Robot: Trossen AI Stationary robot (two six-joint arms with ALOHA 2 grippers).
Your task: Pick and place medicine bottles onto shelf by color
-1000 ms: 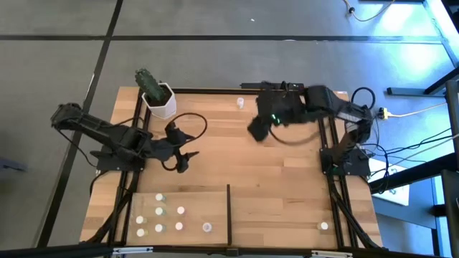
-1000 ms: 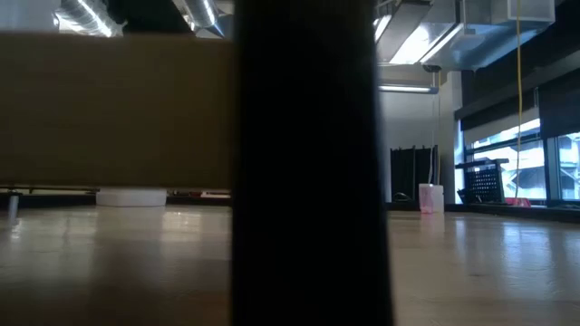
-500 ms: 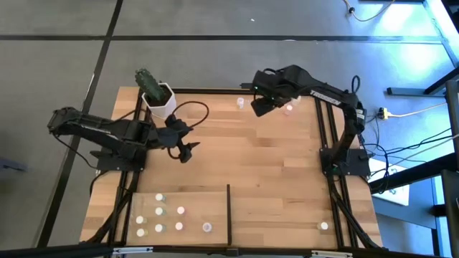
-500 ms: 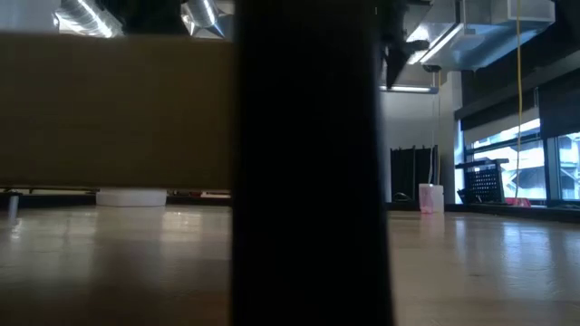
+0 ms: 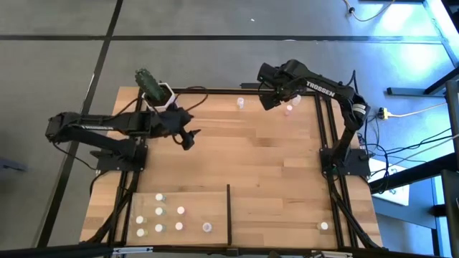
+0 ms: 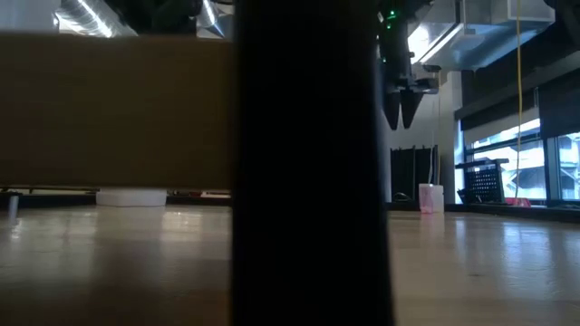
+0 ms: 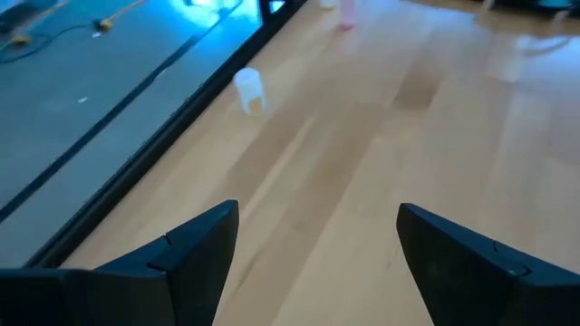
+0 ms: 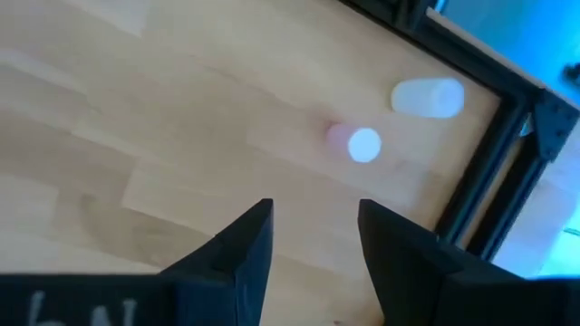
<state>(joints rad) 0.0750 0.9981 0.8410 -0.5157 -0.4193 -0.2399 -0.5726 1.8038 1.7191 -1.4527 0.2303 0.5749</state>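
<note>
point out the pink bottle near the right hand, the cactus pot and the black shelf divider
pink bottle [image 8: 363,145], right wrist view, on its white cap
cactus pot [image 5: 163,100], high view, on its white rim
black shelf divider [image 5: 229,213], high view, mid-length

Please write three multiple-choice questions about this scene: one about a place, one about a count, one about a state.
1. Where is the right gripper?
A. over the table's far edge, beside a pink bottle
B. over the shelf
C. at the cactus pot

2. How many bottles lie right of the black divider?
A. none
B. one
C. five

3. The left gripper is:
A. open, empty
B. shut on a bottle
C. holding the pot

Answers:
1 A, the high view places it there.
2 B, a single bottle.
3 A, its fingers stand apart over bare wood.
</note>
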